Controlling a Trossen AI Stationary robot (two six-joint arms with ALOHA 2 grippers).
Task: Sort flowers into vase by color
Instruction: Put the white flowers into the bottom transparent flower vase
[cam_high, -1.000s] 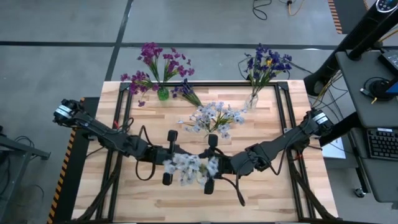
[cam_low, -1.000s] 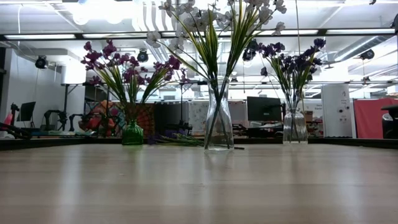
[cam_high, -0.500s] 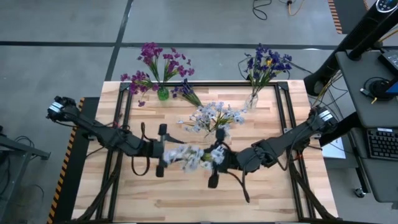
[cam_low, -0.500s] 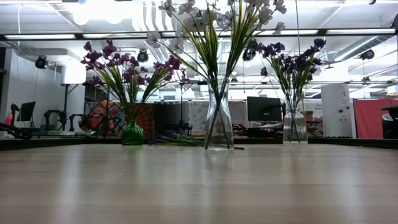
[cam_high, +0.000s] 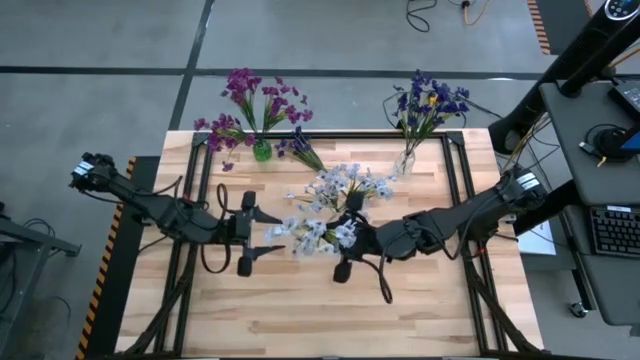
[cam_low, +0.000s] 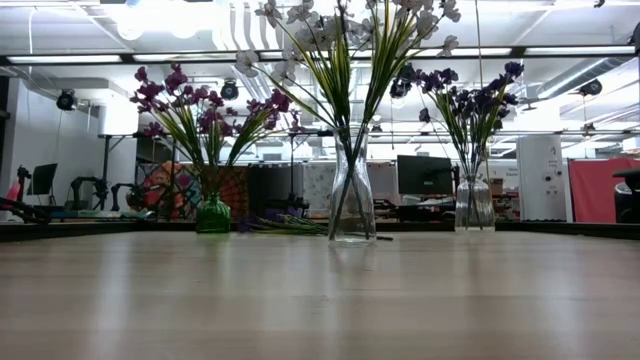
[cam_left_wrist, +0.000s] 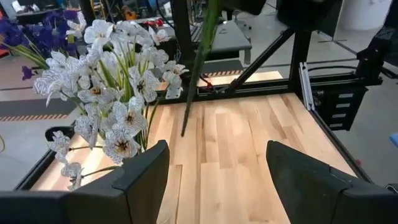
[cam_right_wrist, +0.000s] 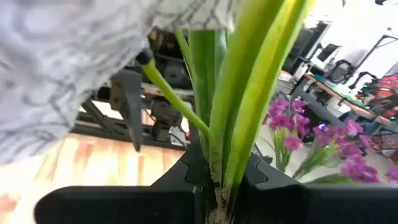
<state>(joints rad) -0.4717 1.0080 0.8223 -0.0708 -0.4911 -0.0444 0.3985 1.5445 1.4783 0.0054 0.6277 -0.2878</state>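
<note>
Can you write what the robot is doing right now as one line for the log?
right gripper: shut on white flower spray, above table middle | left gripper: open, empty | clear middle vase: white flowers in

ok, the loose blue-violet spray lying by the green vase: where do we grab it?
Probably the green stem below the blossoms, from straight above, fingers across it: the blue-violet spray lies flat on the table. The open left gripper is free.

A wooden table (cam_high: 300, 310) is lying under both grippers, a black metal frame (cam_high: 455, 180) is running beyond them, and a keyboard (cam_high: 612, 230) is sitting far outside the right gripper.
</note>
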